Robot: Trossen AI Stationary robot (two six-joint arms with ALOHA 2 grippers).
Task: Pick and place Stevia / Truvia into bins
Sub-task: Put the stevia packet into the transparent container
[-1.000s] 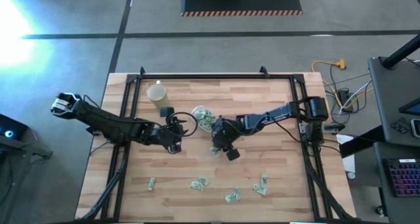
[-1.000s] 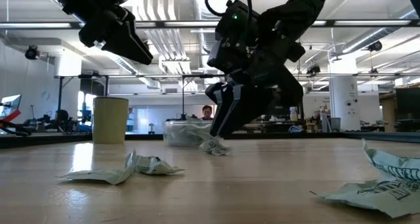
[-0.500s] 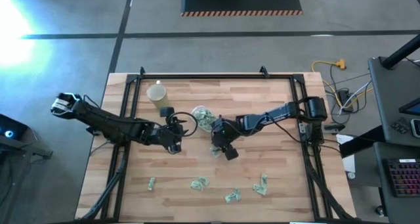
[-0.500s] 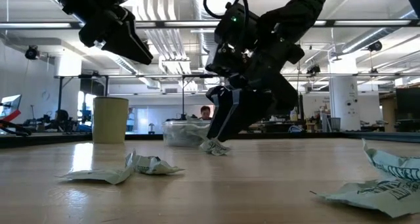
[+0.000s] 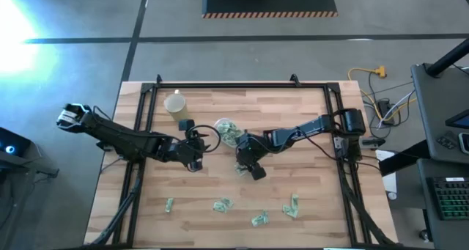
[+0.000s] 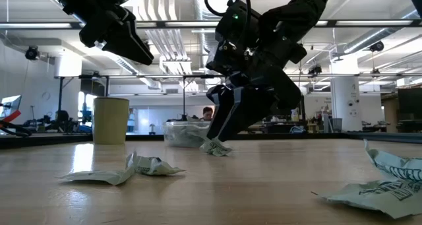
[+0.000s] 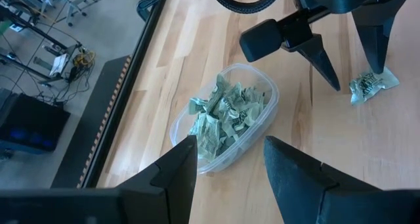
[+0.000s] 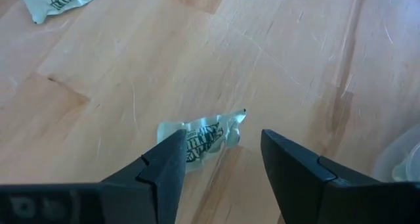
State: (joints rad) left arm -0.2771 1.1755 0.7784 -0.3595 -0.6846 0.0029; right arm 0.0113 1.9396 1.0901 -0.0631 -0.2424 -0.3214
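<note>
A pale green-and-white sachet point(image 8: 203, 135) lies flat on the wood just on the near side of the clear tub point(image 5: 227, 131). My right gripper point(image 8: 216, 159) hangs over it, open, fingers pointing down, one on either side of the sachet; in the low view the right gripper point(image 6: 221, 134) has its tips just above the sachet point(image 6: 215, 147). The clear tub point(image 7: 223, 119) stands upright and holds several crumpled sachets. My left gripper point(image 7: 230, 168) waits open, raised to the left of the tub, left gripper point(image 5: 199, 141) aimed at it.
A pale yellow cup point(image 5: 174, 103) stands toward the far left of the tub. Several more sachets lie along the near edge: point(image 5: 169, 204), point(image 5: 222, 204), point(image 5: 259, 219), point(image 5: 292, 206). A black metal frame point(image 5: 220, 86) runs along the table's far, left and right sides.
My right gripper has opened a little wider over the sachet beside the tub and stayed in place. The sachet and the tub have not moved.
</note>
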